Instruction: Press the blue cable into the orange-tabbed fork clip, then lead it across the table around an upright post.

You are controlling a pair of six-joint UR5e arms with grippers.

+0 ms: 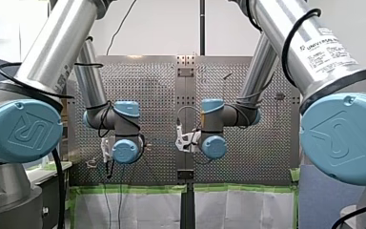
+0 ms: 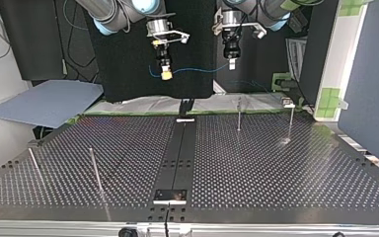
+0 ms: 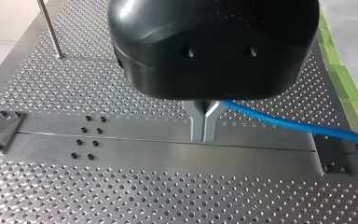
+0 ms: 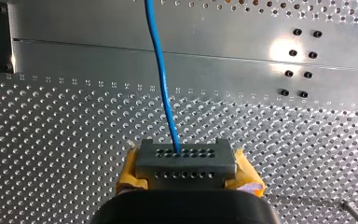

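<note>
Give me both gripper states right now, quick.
Left gripper: closed, holding the thin blue cable.
Right gripper: closed, holding the same cable.

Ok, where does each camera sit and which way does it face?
Front view: behind and above the shoulders, looking over the perforated table; my left arm and my right arm show.
Top view: across the table, facing them; my right gripper and my left gripper enter from above.
Left wrist view: on my left wrist, down its metal fingers.
Right wrist view: on my right wrist, past its yellow pads.
Shared: top and wrist views show the blue cable.
</note>
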